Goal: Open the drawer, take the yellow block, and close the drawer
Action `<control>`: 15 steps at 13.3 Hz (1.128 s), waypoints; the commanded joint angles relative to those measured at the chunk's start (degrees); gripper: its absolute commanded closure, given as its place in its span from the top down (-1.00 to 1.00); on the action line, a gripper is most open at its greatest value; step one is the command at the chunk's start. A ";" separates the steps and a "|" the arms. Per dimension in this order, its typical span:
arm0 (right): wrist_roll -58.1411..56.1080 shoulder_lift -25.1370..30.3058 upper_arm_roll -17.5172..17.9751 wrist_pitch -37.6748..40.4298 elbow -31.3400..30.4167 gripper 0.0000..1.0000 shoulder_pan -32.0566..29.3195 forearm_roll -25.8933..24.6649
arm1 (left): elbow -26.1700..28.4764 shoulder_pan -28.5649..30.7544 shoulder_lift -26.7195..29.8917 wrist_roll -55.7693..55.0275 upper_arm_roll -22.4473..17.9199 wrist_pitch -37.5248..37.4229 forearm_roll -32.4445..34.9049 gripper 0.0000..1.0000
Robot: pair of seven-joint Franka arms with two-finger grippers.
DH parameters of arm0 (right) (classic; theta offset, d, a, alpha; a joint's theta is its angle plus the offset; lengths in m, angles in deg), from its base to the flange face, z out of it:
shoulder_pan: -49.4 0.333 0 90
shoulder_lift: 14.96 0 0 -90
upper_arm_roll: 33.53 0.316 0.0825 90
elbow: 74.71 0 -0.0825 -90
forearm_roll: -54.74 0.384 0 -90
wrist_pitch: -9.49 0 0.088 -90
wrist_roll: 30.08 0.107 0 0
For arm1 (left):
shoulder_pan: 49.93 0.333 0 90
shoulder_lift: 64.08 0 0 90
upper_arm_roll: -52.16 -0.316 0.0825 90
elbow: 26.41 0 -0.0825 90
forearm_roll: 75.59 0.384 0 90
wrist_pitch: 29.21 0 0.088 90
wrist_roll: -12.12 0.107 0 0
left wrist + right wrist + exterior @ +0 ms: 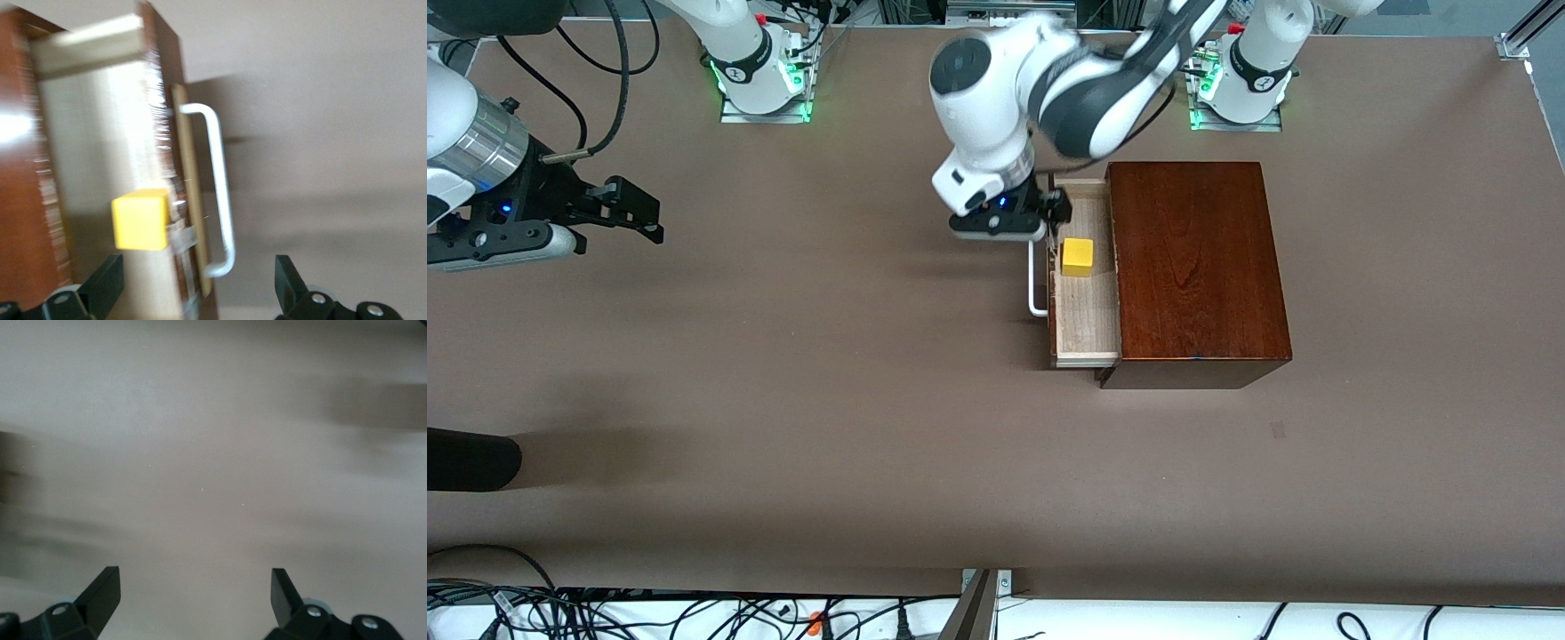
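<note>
The drawer (1087,307) of the reddish-brown wooden box (1196,267) is pulled out toward the right arm's end, showing its pale interior (100,147). The yellow block (1077,257) sits inside it, also seen in the left wrist view (140,219). The white handle (1035,286) is on the drawer front (217,180). My left gripper (1045,218) is open and empty over the drawer's front edge, beside the block; its fingers straddle the drawer front and the handle's end (199,283). My right gripper (649,216) is open and empty over bare table (193,590).
The brown table (827,400) stretches from the drawer to the right arm's end. A dark object (471,462) pokes in at the table's edge at that end, nearer the camera. Cables (605,613) lie along the near edge.
</note>
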 commanded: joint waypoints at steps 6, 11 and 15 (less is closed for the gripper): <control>-0.04 -0.08 2.47 1.11 0.35 1.00 2.52 -5.28 | -3.14 16.62 9.92 4.94 0.10 -8.77 -6.83 1.00; -0.91 -3.58 10.64 0.32 0.17 1.00 6.55 -4.76 | -1.04 30.50 15.81 31.11 -0.34 -9.92 -9.74 1.00; -7.15 -9.38 15.31 -5.19 0.79 1.00 16.74 -4.85 | 5.81 34.84 20.99 36.52 -4.98 -9.21 -10.27 1.00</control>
